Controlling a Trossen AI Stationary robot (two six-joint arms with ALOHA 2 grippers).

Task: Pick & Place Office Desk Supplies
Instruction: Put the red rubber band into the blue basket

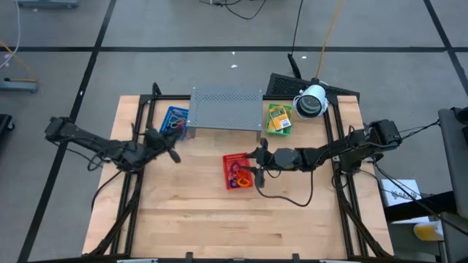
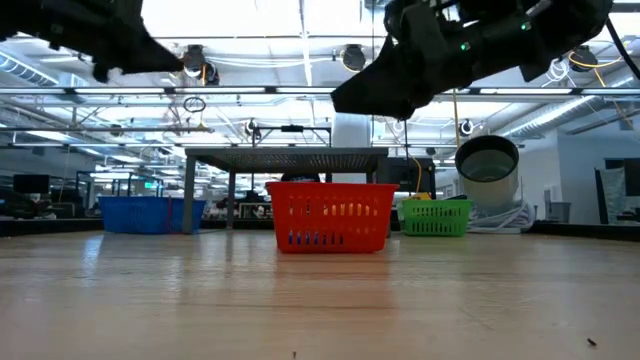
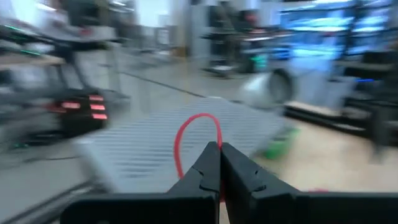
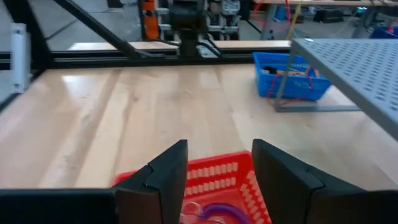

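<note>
**Red band held, might slip**

Left of the rack [image 1: 227, 107], the left gripper [image 3: 219, 163] is pinched tight on a red band [image 3: 198, 134], up in the air. The thin band could slide out if the arm swings fast. The right gripper [image 4: 219, 167] waits open over the red basket [image 4: 214, 177], in front of the rack.

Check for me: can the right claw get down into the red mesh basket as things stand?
Probably yes. The right claw hangs open just above the red mesh basket, whose top is uncovered; only rubber-band loops lie inside. The grey perforated metal rack stands off to one side.
</note>
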